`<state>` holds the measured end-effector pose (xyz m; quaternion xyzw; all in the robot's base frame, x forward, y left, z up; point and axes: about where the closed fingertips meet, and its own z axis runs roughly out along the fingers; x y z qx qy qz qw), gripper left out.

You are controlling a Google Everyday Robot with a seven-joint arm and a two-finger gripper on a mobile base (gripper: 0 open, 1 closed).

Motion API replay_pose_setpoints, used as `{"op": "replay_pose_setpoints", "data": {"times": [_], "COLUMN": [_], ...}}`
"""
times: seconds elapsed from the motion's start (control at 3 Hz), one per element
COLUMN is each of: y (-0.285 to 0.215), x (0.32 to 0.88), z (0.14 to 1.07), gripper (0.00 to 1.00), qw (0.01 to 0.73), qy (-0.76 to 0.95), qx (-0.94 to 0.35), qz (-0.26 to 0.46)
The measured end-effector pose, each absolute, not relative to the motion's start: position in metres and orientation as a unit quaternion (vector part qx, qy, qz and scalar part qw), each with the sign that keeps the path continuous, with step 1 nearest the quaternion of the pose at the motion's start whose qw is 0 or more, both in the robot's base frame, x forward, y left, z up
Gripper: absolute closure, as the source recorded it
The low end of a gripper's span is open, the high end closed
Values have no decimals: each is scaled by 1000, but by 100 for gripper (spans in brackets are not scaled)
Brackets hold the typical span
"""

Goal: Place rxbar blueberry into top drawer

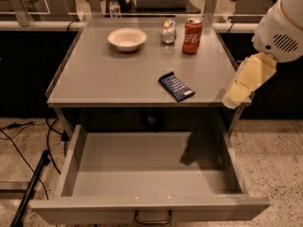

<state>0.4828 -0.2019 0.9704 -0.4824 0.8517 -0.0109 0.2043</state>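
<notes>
The rxbar blueberry (176, 86) lies flat on the grey table top, near its front edge and right of centre, turned at an angle. The top drawer (147, 167) is pulled wide open below the table, with nothing in it, and its curved handle (153, 218) is at the front. My gripper (237, 94) hangs at the end of the white and cream arm at the table's right front corner, to the right of the bar and above the drawer's right wall. It holds nothing that I can see.
A white bowl (127, 39), a small glass jar (168, 31) and a red cola can (192, 29) stand at the back of the table top (94, 79). Cables and a black stand (33, 183) lie on the floor at the left.
</notes>
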Motion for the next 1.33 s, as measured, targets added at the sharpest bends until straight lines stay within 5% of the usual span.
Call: {"op": "replay_pose_setpoints", "data": {"times": [1.33], "y": [-176], "x": [496], "z": [938], "gripper": [0], "qw": [284], "qy": [893], "qx": [-346], "qz": [-36]}}
